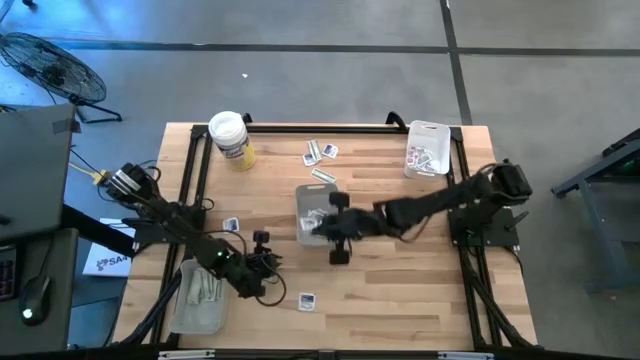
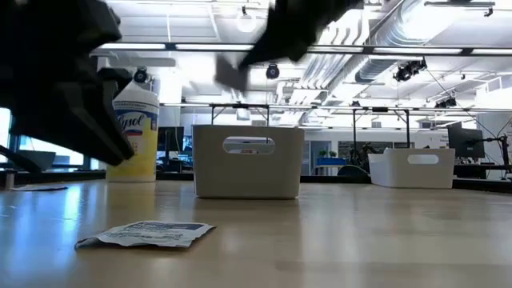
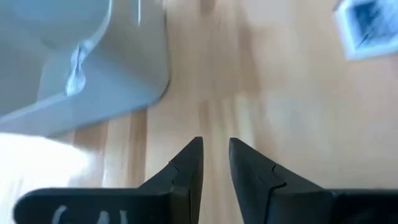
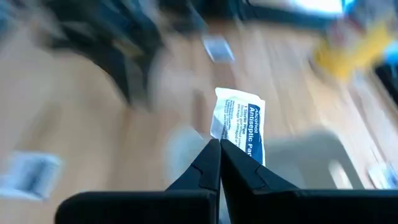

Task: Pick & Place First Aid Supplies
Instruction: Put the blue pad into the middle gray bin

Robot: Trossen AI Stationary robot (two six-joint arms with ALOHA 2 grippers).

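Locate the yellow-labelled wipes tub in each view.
High: wipes tub at upper left.
Low: left side.
Left wrist: not in it.
Right wrist: probably the yellow blur.
Landmark: the middle tray sits right of the tub in the high and low views.

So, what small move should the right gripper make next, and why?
Probably lower a little and open. The right gripper is shut on an alcohol pad packet and sits over the middle clear tray. The left gripper waits beside the near-left tray.
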